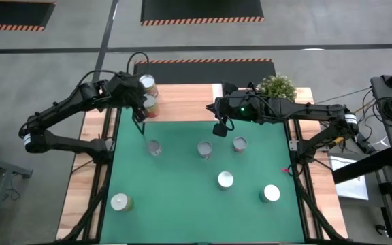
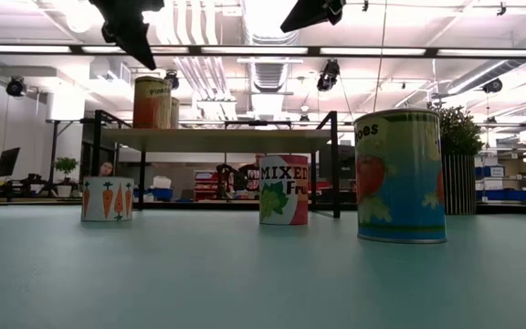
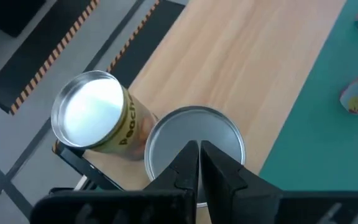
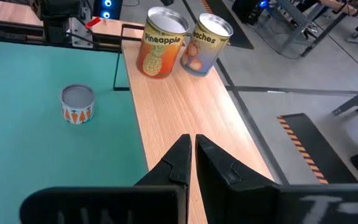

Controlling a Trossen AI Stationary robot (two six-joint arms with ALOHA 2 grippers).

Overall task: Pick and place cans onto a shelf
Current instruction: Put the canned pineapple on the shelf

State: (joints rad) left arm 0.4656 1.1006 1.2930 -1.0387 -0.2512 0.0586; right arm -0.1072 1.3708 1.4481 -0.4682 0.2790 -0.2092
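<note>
The shelf (image 1: 196, 102) stands along the green mat's far edge. Two cans stand at its left end: a peaches can (image 1: 148, 84) and a pineapple can (image 1: 150, 103); both show in the left wrist view, the peaches can (image 3: 92, 118) and the pineapple can (image 3: 194, 140). My left gripper (image 3: 199, 149) is shut and empty, just above the pineapple can; the low view shows the gripper (image 2: 144, 57) clear of the can tops (image 2: 152, 80). My right gripper (image 4: 192, 144) is shut and empty above the shelf's right end. Several cans stand on the mat, among them one (image 1: 154, 148), a second (image 1: 205, 149) and a third (image 1: 239, 143).
More cans stand nearer on the mat: one in the middle (image 1: 225, 180), one at the right (image 1: 271, 193), one at the near left (image 1: 120, 202). A potted plant (image 1: 276, 86) stands to the right of the shelf. The shelf board to the right of the two cans is bare.
</note>
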